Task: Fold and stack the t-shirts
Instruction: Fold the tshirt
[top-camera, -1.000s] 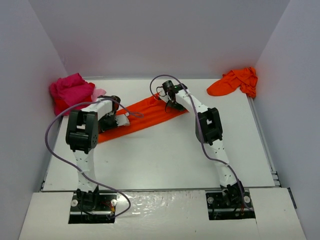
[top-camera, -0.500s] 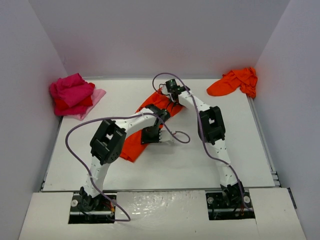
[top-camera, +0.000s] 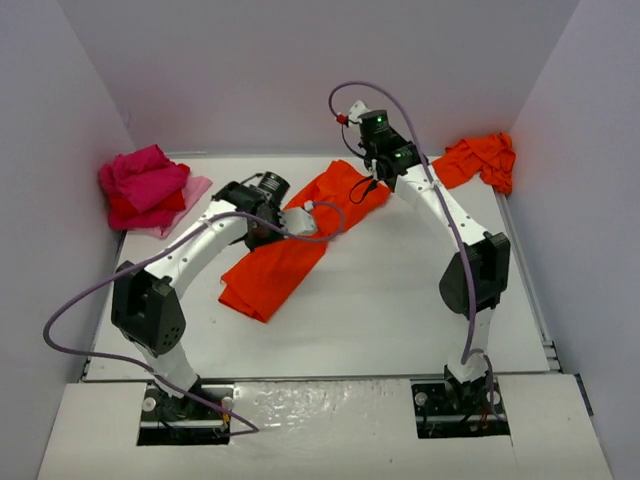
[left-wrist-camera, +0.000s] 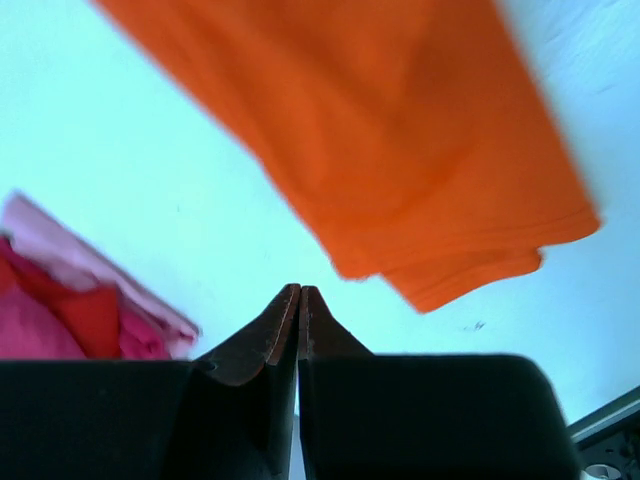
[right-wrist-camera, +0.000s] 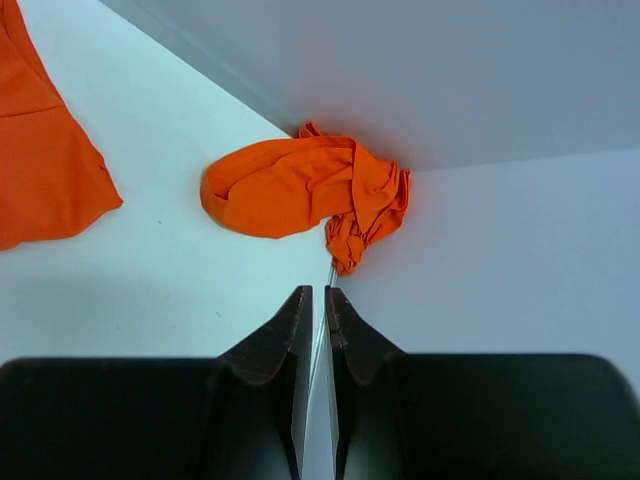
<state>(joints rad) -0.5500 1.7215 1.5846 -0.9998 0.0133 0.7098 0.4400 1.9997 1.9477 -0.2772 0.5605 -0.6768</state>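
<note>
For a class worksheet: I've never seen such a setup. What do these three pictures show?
A white left arm and right arm, both robots, are bolted at the near edge of a table. One picture looks down from above; the others come from a camera on each wrist. On it lie an orange t-shirt in the middle, a crumpled orange t-shirt in the far right corner, and a magenta, red and pink pile far left. The left pincer and right pincer are shut, holding nothing.
</note>
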